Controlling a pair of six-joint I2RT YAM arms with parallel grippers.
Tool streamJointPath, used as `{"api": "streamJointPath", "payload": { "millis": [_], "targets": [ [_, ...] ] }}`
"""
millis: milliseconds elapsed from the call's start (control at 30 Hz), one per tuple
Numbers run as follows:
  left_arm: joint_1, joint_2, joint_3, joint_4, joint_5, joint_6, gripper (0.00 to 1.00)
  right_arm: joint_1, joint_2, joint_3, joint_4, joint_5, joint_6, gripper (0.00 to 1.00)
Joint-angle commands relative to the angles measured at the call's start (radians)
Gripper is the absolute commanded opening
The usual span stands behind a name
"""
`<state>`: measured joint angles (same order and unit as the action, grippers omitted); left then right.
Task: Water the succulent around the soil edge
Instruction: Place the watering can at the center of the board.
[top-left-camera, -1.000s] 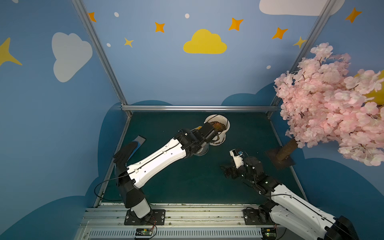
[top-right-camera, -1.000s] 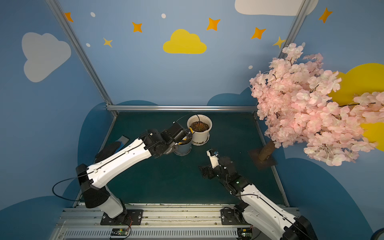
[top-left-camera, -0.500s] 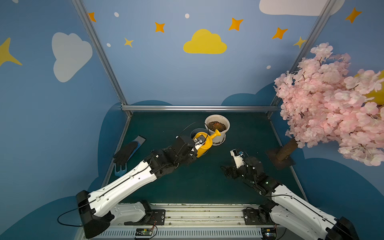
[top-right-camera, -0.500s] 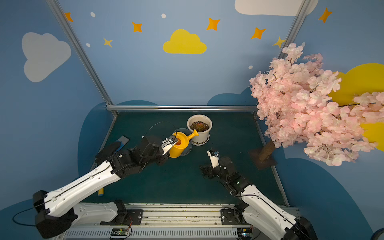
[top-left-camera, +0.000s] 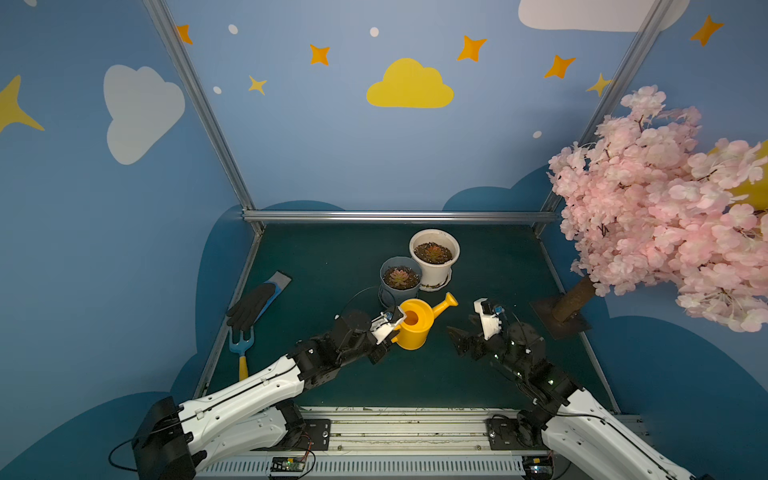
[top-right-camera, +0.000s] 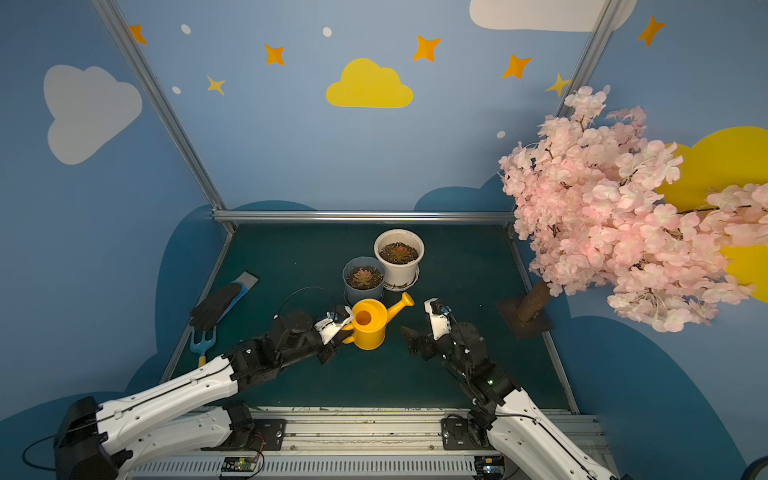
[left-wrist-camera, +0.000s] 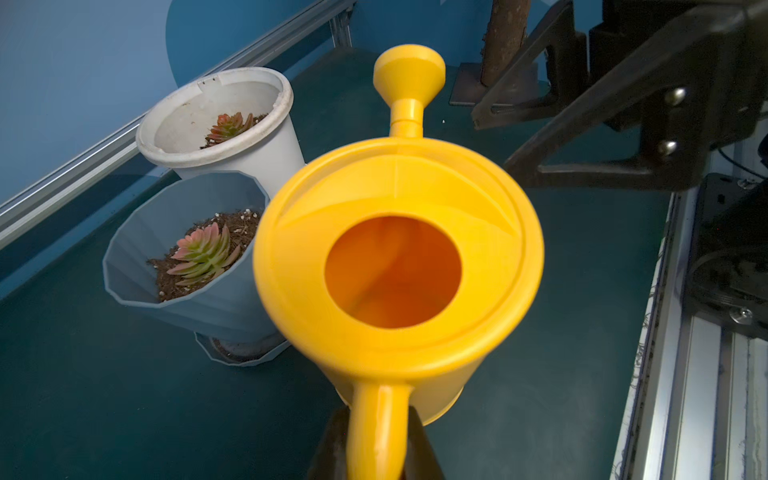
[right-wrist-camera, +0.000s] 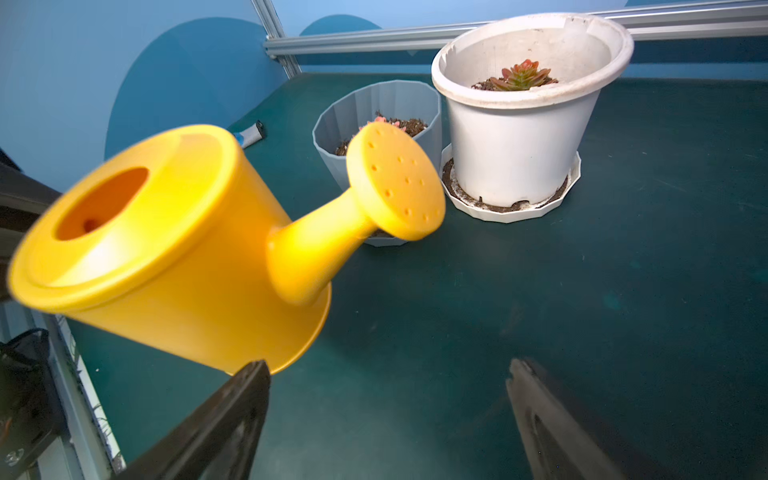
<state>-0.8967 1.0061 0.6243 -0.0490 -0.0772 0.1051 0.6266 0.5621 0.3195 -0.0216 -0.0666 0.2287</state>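
Two arms are reaching over the green mat (top-left-camera: 324, 266), and only one is carrying anything. Your right gripper (top-left-camera: 465, 328) is hanging near the can's spout with its jaws spread wide and nothing between them.

Your left gripper (left-wrist-camera: 374, 449) is pinching the handle of the yellow watering can (top-left-camera: 413, 330). Behind the can, the white pot (top-left-camera: 436, 276) and the blue-grey pot (top-left-camera: 387, 296) are standing touching or nearly so, the blue-grey one just beside the can.

The can is sitting roughly upright with its spout pointing toward your right arm and not at either plant. You cannot tell whether its base is touching the mat. Each pot is holding a succulent, a pink-green rosette (top-left-camera: 400, 277) in the blue-grey pot and a redder one (top-left-camera: 433, 251) in the white.

By my reading, you are in the carrying step, and nothing is pouring. The task is not saying which plant, though the blue-grey pot is the closer.

Next you are needing to lift the can and swing the perforated rose (right-wrist-camera: 395, 178) over the pot's rim. Then tip gently and trace the soil ring, sparing the leaves.
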Motion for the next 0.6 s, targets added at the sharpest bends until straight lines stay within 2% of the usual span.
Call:
{"api": "streamJointPath", "payload": {
  "millis": [0,133,233,567],
  "targets": [
    [0.004,0.046,-0.026,0.225,0.017,-0.074,0.03,0.005,-0.087,-0.062,-0.019,0.025,0.04,0.95],
    [0.006,0.102,-0.109,0.377,0.031,-0.136,0.03,0.004,-0.179,-0.123,0.002,0.07,0.04,0.95],
    [0.006,0.161,-0.139,0.449,0.041,-0.138,0.03,0.004,-0.201,-0.128,-0.01,0.073,0.026,0.95],
    [0.008,0.337,-0.116,0.47,0.05,-0.042,0.03,0.005,-0.052,-0.116,0.054,-0.028,-0.02,0.95]
  ]
}}
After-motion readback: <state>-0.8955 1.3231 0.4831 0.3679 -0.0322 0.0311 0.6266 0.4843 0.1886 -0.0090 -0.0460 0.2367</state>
